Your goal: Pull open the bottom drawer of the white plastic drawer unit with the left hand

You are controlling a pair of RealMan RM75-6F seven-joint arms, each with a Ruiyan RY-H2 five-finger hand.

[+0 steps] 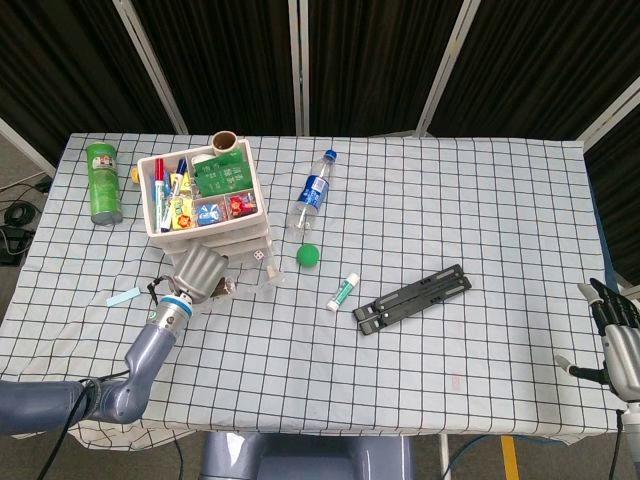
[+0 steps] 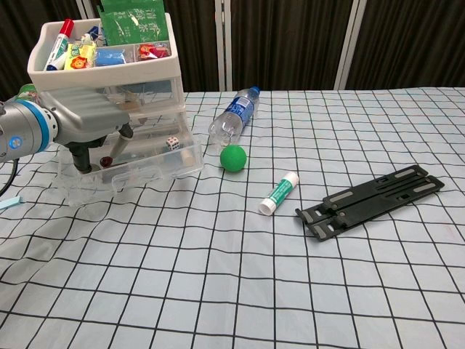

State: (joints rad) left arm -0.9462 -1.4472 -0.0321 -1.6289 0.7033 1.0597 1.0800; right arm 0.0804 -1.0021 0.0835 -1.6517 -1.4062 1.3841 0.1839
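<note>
1. I am looking first at the far left of the chest view, where my left hand point(image 2: 87, 138) is reaching in from the frame edge to the front of the drawer unit point(image 2: 109, 54). The unit is sitting in the upper left of both views, its open top tray packed with markers and small packets.
2. The bottom drawer point(image 2: 156, 161) is already standing out from the unit's face in the chest view, its clear front wall jutting toward the middle of the table, with a die point(image 2: 171, 142) showing inside. I am judging the pull as well underway, perhaps nearly finished; what is left is any last bit of travel and then letting go.
3. My left hand's fingers point(image 2: 81, 156) are curling down over the drawer's near-left rim and seem to be hooking it. I am reading that as a grasp on the drawer, though the contact itself is partly hidden behind the plastic.
4. Just right of the drawer, a bottle point(image 2: 234, 119) and a green ball point(image 2: 233, 157) are lying near its front corner, so I am watching that side for a bump.
5. At the far right edge of the head view, my right hand point(image 1: 618, 340) is hanging beside the table, fingers spread, released and holding nothing.
</note>
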